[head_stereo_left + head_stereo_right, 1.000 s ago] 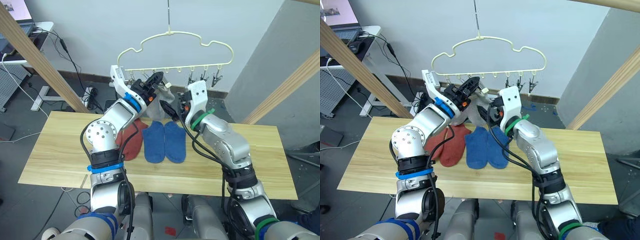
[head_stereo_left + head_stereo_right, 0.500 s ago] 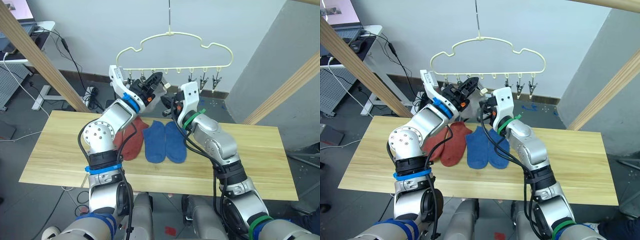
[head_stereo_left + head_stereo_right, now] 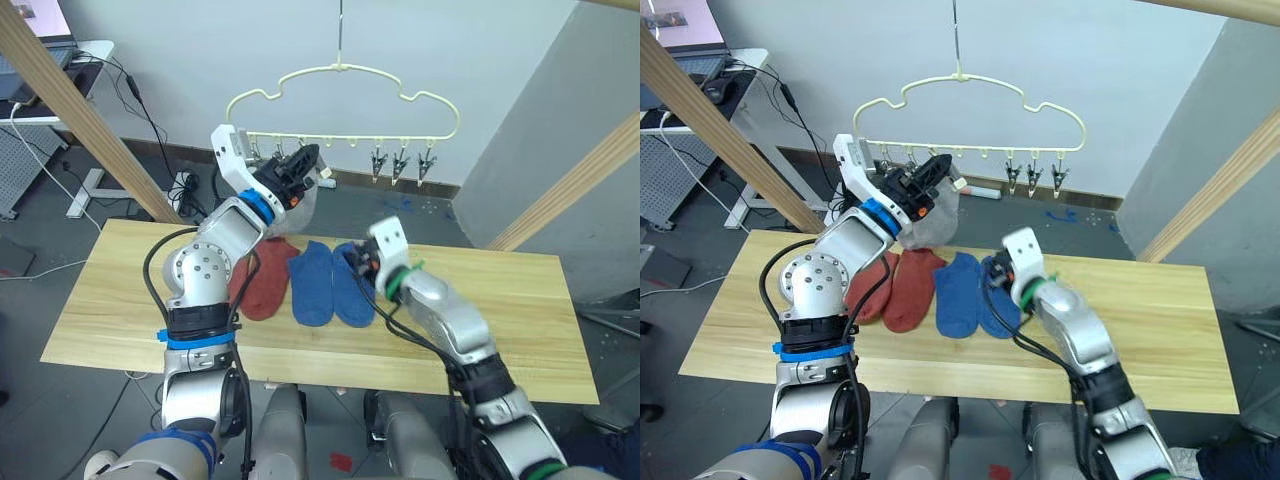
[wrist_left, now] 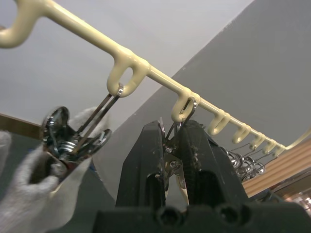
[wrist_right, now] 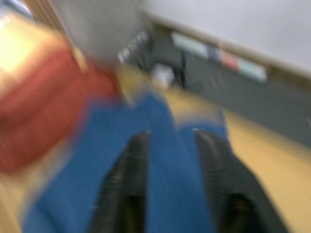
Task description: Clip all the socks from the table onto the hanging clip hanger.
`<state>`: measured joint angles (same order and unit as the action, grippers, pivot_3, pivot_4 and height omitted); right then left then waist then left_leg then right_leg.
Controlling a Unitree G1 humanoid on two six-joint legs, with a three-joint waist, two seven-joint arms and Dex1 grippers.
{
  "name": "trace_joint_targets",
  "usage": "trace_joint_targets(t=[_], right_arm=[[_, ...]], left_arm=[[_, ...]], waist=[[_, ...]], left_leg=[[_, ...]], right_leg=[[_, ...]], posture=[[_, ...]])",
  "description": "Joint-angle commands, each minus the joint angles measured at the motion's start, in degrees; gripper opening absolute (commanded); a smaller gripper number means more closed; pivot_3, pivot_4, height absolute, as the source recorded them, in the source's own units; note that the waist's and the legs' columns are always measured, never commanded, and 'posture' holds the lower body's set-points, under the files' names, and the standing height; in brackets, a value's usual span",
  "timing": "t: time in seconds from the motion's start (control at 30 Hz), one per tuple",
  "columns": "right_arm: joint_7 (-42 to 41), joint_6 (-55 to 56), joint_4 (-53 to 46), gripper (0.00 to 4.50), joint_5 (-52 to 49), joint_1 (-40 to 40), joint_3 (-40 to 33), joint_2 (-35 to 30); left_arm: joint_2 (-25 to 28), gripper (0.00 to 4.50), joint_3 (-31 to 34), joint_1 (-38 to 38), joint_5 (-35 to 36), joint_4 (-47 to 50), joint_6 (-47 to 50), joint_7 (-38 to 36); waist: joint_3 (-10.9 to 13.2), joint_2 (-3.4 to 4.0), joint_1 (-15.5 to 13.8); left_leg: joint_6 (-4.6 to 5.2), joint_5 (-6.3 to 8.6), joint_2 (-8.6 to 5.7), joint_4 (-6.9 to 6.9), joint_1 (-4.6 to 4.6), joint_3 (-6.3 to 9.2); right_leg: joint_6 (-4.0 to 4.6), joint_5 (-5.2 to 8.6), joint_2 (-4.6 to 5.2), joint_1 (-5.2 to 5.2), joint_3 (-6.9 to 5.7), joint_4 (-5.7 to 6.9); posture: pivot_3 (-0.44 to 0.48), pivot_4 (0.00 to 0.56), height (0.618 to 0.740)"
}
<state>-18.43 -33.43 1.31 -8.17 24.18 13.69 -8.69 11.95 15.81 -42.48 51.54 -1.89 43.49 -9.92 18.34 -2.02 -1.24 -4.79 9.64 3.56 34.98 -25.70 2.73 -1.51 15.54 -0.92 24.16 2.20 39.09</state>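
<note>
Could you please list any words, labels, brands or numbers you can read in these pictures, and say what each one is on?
None can be read.
The laptop screen shows a picture too small to make out.
The clip hanger, socks, table and both grippers, left gripper and right gripper, carry no visible text.
</note>
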Motion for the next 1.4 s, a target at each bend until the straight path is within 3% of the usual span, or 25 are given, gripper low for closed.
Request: trace_joint_targets(t=[0.03, 0.17, 0.5, 0.7, 0.83, 1.17, 1.4], right_arm=[[-0.4, 1.4, 0.2, 3.01, 1.8, 0.8, 1.8, 0.8], [-0.3, 3.0, 6.4, 4.4, 4.3, 3.6, 2.6, 1.9], [0.5, 8.1, 28.5, 4.46, 11.4, 10.6, 4.8, 3.8], [-1.3, 7.2, 30.7, 4.46, 10.5, 8.6, 2.8, 4.2], [-2.3, 6.2, 27.9, 3.61, 10.3, 6.0, 1.8, 3.7], [-4.8, 4.5, 16.6, 0.14, 10.9, -0.7, 0.6, -0.5], [-7.8, 1.4, -3.1, 0.02, 7.3, -3.4, -0.5, -1.5]], left_arm=[[1.1, 0.17, -0.2, 0.2, -0.7, 0.1, 0.8, -1.7], [1.5, 0.17, -0.1, 0.1, -1.0, 0.0, 1.2, -2.1], [0.9, 0.17, -0.2, 1.0, -0.5, 2.1, 2.2, -1.5], [0.8, 0.17, 0.3, 2.2, -0.1, 3.9, 3.1, -0.8], [0.9, 0.17, 0.6, 2.6, 0.0, 4.3, 3.3, -0.6], [1.3, 0.17, 1.1, 2.4, 0.6, 3.9, 4.4, -1.3], [1.4, 0.17, 3.4, 0.8, 4.2, 1.9, 7.3, -0.6]], waist=[[0.0, 0.0, 0.3], [0.0, 0.0, 0.3], [0.0, -0.01, -0.2], [0.0, -0.01, -0.2], [0.0, -0.01, -0.2], [0.0, -0.02, -0.2], [0.0, -0.02, -0.2]], left_leg=[[0.0, 0.0, 0.04, -0.01, 0.06, -0.02], [-0.01, -0.02, 0.12, -0.03, 0.17, 0.0], [0.0, -0.01, -0.01, -0.07, 0.14, -0.13], [-0.01, -0.02, 0.01, -0.06, 0.22, -0.07], [0.0, 0.0, 0.0, -0.08, 0.6, -0.06], [0.0, 0.0, -0.01, -0.11, 0.82, -0.07], [-0.01, 0.0, -0.01, -0.15, 0.76, -0.1]], right_leg=[[-0.02, 0.01, -0.03, 0.0, 0.02, 0.04], [-0.04, 0.02, -0.13, -0.02, 0.02, 0.17], [0.02, -0.02, -0.01, -0.06, 0.1, -0.01], [-0.02, 0.0, -0.01, -0.14, 0.05, 0.03], [-0.05, 0.02, 0.0, -0.56, 0.06, -0.07], [-0.06, 0.03, 0.0, -0.76, 0.08, -0.1], [-0.07, 0.03, 0.0, -0.68, 0.11, -0.14]], posture=[[0.145, 0.322, 0.74], [0.145, 0.322, 0.74], [0.174, 0.319, 0.74], [0.187, 0.318, 0.74], [0.19, 0.315, 0.74], [0.179, 0.312, 0.74], [0.171, 0.319, 0.74]])
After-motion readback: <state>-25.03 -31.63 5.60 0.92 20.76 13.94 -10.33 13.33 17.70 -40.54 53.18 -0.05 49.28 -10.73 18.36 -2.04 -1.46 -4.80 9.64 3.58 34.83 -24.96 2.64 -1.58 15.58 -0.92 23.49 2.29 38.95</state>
